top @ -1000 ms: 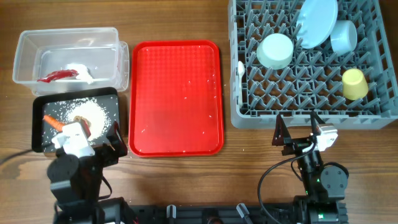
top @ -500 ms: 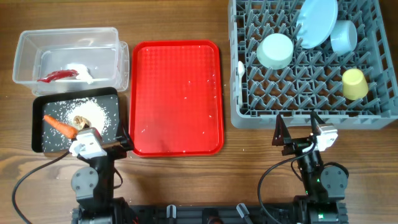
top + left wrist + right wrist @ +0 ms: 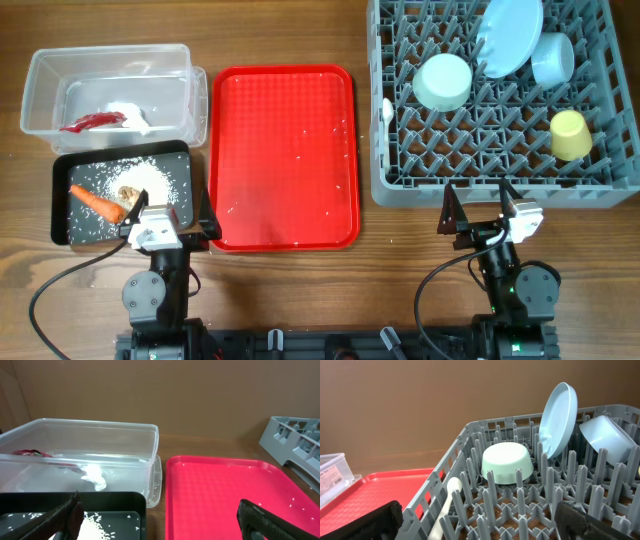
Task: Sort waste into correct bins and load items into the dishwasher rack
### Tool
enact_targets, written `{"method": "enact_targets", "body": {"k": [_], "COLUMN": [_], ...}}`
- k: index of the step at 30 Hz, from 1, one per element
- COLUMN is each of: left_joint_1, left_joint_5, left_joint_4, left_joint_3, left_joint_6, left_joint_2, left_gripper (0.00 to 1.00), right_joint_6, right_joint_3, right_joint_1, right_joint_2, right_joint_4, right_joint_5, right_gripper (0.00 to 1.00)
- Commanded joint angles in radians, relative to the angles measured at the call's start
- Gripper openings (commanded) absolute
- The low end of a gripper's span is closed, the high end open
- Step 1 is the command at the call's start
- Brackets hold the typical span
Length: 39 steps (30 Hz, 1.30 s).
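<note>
The red-and-white wrapper [image 3: 100, 120] lies in the clear tub [image 3: 110, 52]. The orange carrot [image 3: 97, 202], the brown lump [image 3: 128, 194] and the rice [image 3: 152, 180] lie in the black tray [image 3: 78, 228]. The grey rack [image 3: 480, 192] holds the pale blue plate [image 3: 508, 35], light blue bowl [image 3: 553, 58], green bowl [image 3: 443, 82], yellow cup [image 3: 570, 134] and white spoon [image 3: 387, 108]. My left gripper [image 3: 168, 222] is open and empty at the black tray's front right corner. My right gripper [image 3: 480, 205] is open and empty at the rack's front edge.
The red serving tray [image 3: 283, 120] lies between the bins and the rack, with a few stray rice grains on it. It also shows in the left wrist view [image 3: 225, 490], right of the tub [image 3: 100, 460]. The right wrist view looks into the rack [image 3: 520, 500].
My left arm has come lower and shifted right, uncovering the carrot and the lump. The right arm has not moved.
</note>
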Motion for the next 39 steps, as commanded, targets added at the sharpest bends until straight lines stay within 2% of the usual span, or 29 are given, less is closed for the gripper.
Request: {"method": "enact_targets", "body": {"k": [1, 39], "left_joint_1": [-0.005, -0.005], "left_joint_5": [0.024, 0.032], "left_joint_4": [0.0, -0.011], "left_joint_3": [-0.014, -0.013], "left_joint_6": [-0.018, -0.021], "left_joint_2": [-0.011, -0.008], "left_gripper": [1.0, 1.0], "right_joint_6": [-0.013, -0.013], "right_joint_3": [-0.001, -0.001], "right_joint_1": [0.005, 0.005], "right_joint_2": [-0.016, -0.016], "right_joint_4": [0.005, 0.005], "right_joint_5": [0.002, 0.002], "right_gripper": [1.0, 1.0]}}
